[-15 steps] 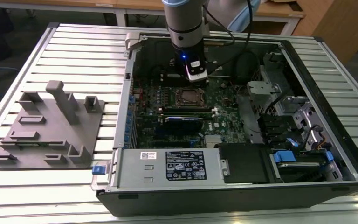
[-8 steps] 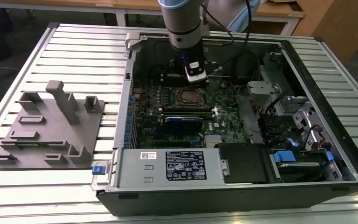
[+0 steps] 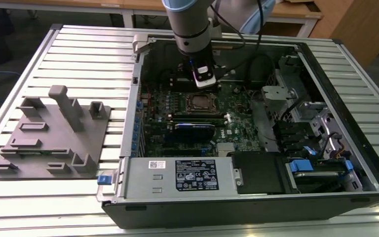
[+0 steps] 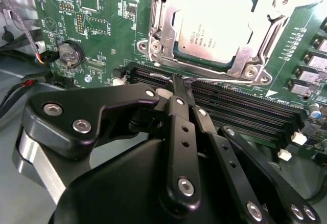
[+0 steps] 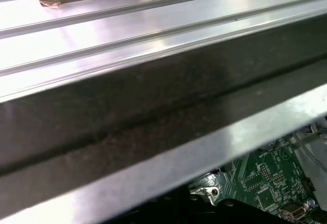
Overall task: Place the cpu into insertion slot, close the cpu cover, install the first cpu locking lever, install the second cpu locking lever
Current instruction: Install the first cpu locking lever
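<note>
Open computer case (image 3: 351, 105) lies on the slatted bench (image 3: 77, 54). In the exterior view the arm comes down from 12 o'clock into the case.

Hand (image 3: 205, 82) hangs just at 12 o'clock of the insertion slot (image 3: 199, 102), which sits mid-board, at about 11 o'clock from the case's centre.

Second wrist view: cpu (image 4: 219, 24) is seated in the slot, silvery top showing. The cpu cover (image 4: 159, 35) is down over it and frames the chip on all sides.

Hand (image 4: 179, 83) has its black fingers (image 4: 176, 106) drawn together, tips low at the socket edge nearest the long black memory slots (image 4: 240, 106). A thin bright lever wire (image 4: 156, 74) runs along that edge, just beside the tips. The tips do not pinch it; cannot tell whether they touch it.

Coin battery (image 4: 70, 53) sits on the green motherboard (image 4: 102, 9), well apart from the socket.

Exterior view again: grey fixture plate (image 3: 51, 133) on the bench at 9 o'clock of the case. Power supply (image 3: 176, 175) at 6 o'clock inside it.
</note>
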Robot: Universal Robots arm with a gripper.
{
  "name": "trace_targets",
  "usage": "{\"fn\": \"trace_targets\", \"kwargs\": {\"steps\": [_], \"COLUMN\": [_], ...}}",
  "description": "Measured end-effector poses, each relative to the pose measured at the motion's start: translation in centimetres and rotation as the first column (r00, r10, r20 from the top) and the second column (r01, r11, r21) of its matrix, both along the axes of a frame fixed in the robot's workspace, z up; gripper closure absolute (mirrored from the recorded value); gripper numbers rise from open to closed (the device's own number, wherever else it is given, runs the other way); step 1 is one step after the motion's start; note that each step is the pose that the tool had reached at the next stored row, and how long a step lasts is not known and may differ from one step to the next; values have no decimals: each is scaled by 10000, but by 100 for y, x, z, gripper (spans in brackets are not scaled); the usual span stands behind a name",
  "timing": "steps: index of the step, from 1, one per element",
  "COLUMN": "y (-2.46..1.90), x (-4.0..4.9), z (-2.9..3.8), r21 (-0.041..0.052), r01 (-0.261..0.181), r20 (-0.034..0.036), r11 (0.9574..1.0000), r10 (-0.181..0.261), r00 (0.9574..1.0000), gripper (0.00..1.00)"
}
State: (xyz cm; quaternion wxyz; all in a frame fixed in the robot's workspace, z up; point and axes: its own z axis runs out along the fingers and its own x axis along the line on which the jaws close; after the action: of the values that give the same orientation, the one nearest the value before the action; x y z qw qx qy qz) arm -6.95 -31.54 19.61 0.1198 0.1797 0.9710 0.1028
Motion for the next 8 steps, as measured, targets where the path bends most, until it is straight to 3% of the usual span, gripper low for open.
{"fn": "trace_targets", "kwargs": {"steps": [8], "y": [0], "x": [-15], "z": [-15], "r21": [-2], "r01": [0], "r20": [34], "r11": [10000], "r10": [0], "r00": [10000], "gripper": [90]}}
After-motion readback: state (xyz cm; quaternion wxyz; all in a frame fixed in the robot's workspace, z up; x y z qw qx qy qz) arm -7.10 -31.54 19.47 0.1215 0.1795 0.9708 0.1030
